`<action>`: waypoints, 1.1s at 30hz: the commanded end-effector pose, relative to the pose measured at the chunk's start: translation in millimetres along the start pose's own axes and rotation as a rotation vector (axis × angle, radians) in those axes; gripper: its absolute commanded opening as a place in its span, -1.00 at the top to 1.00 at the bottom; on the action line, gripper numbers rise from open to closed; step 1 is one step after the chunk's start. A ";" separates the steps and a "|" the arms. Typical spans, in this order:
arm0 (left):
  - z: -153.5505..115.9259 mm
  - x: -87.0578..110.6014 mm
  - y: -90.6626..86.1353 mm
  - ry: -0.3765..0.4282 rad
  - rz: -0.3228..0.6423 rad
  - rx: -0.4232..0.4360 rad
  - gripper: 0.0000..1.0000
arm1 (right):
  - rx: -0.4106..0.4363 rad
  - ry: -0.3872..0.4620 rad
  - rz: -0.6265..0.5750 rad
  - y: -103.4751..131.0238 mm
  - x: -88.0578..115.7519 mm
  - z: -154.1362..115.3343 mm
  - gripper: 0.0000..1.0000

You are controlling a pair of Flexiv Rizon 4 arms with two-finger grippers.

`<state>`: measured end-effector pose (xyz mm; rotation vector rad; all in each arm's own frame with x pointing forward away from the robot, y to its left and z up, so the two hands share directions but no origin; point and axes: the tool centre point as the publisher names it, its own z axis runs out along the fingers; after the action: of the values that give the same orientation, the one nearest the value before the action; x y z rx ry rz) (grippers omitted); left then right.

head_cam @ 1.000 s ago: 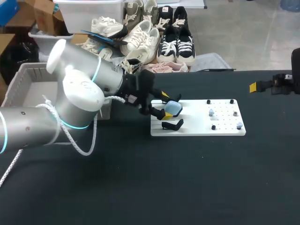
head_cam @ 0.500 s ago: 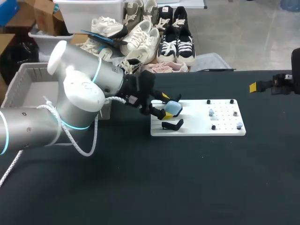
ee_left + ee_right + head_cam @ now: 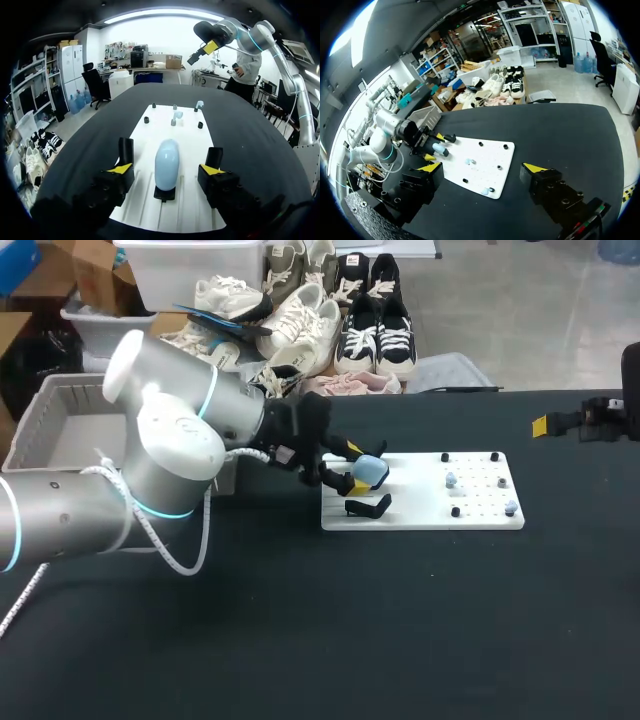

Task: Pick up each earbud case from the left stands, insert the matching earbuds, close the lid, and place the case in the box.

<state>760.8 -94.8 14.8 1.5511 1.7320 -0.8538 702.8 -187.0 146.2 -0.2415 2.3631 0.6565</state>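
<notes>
Left wrist view: pale blue earbud case [image 3: 166,162] lies midway between the left gripper's [image 3: 167,169] open fingers, untouched, lengthwise along them.

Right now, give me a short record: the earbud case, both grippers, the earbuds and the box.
Earbud case: light blue, on a black stand on the white board
Left gripper: open, a finger each side of the case, not touching
Right gripper: open, empty, away right of the board
Earbuds: two pale ones on the board's pegs
Box: grey, at the table's left
</notes>
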 end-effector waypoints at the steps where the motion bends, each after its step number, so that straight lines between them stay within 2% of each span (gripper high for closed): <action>1: 1.3 0.3 1.6 -0.001 -0.002 0.003 -0.60 | 0.010 0.003 0.002 2.1 -0.3 -1.8 -1.00; 7: 1.9 0.4 0.8 0.000 -0.001 0.006 -0.38 | 0.010 0.003 0.002 2.1 -0.3 -1.8 -1.00; 14: 2.8 0.2 0.0 -0.002 -0.002 0.010 -0.28 | 0.010 0.003 0.002 2.1 -0.3 -1.8 -1.00; 19: 3.3 0.4 -0.3 -0.001 -0.004 0.008 -0.08 | 0.010 0.003 0.002 2.1 -0.3 -1.8 -1.00; 26: 4.6 0.4 0.9 0.001 -0.006 0.003 -0.12 | 0.010 0.003 0.002 2.1 -0.3 -1.8 -1.00; 33: 5.3 0.7 1.8 0.000 -0.009 0.003 -0.04 | 0.010 0.003 0.002 2.1 -0.3 -1.8 -1.00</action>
<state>760.5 -97.3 12.1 1.5444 1.7387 -0.8594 702.8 -187.0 146.2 -0.2416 2.3631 0.6565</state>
